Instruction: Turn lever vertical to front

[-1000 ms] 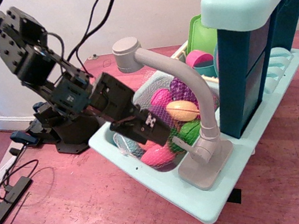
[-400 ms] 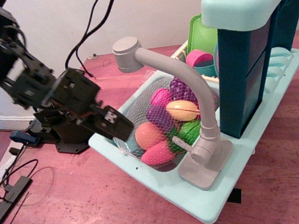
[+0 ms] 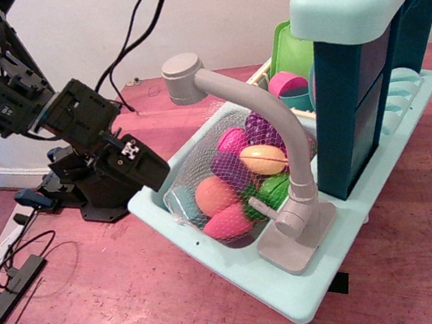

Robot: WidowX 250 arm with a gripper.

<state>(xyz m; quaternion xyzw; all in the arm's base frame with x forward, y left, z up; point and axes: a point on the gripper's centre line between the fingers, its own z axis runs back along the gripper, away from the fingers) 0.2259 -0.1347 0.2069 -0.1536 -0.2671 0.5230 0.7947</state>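
Note:
The grey toy faucet point(image 3: 296, 227) stands on the front rim of the pale-teal toy sink point(image 3: 242, 277). Its lever point(image 3: 263, 209), a short thin pale-grey peg, juts from the rounded base toward the left, over the basin edge. The curved spout rises to a round head point(image 3: 182, 78). My black gripper point(image 3: 156, 171) hangs left of the sink, above its left corner, well apart from the lever. Its jaws look closed, with no gap showing, and hold nothing.
A net bag of coloured plastic eggs point(image 3: 239, 176) fills the basin. A teal-and-navy toy shelf point(image 3: 365, 64) stands behind the faucet, with a pink cup point(image 3: 287, 83) and a green board point(image 3: 290, 50). The arm's black base point(image 3: 93, 190) and cables point(image 3: 12, 276) lie at the left.
My gripper has drawn back to the left and upward, from over the egg bag near the lever to beyond the sink's left corner. The lever looks unchanged.

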